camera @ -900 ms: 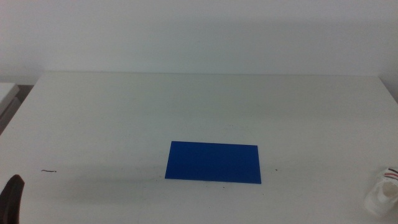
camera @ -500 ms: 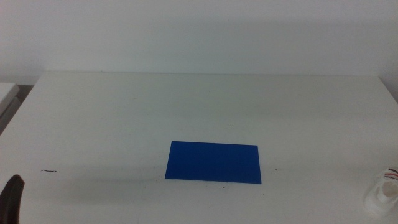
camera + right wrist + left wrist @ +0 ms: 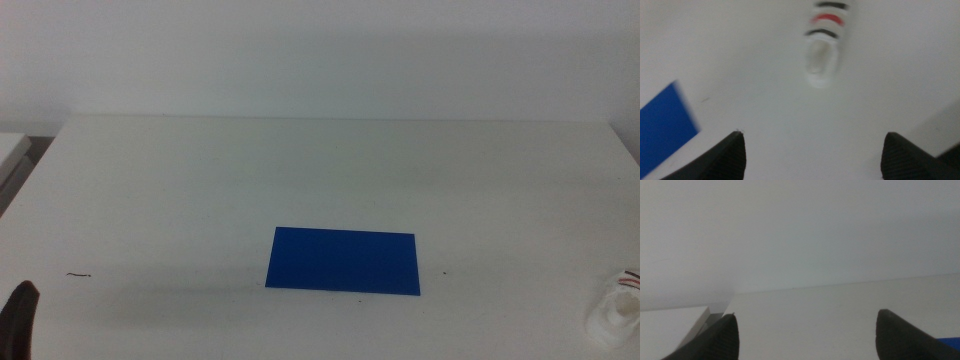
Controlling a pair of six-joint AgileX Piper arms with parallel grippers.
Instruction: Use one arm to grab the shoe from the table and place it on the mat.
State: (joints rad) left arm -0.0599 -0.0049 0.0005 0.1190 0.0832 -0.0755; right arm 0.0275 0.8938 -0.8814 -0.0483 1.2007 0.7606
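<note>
Shoe [image 3: 612,318] lying at the near right corner of the surface [image 3: 340,170], cut by the picture's edge in the middle view, untouched and not yet lifted. Showing in the right wrist view as a white sneaker [image 3: 822,47] with a dark and a red strap, opening facing the camera, blurred. Right tool [image 3: 815,150] hanging above and short of it, jaws standing wide apart and holding nothing. Left tool [image 3: 805,335] waiting at the near left corner, only a dark jaw tip [image 3: 18,318] peeking into the middle view; jaws likewise spread, gripping nothing. Further in, mat [image 3: 343,262] resting flat and bare near the centre, well apart from the sneaker, its blue corner [image 3: 662,127] entering the right wrist view. Judging by this: nothing accomplished so far; approaching, closing on the sneaker, carrying across and setting down on the blue rectangle all remaining.
</note>
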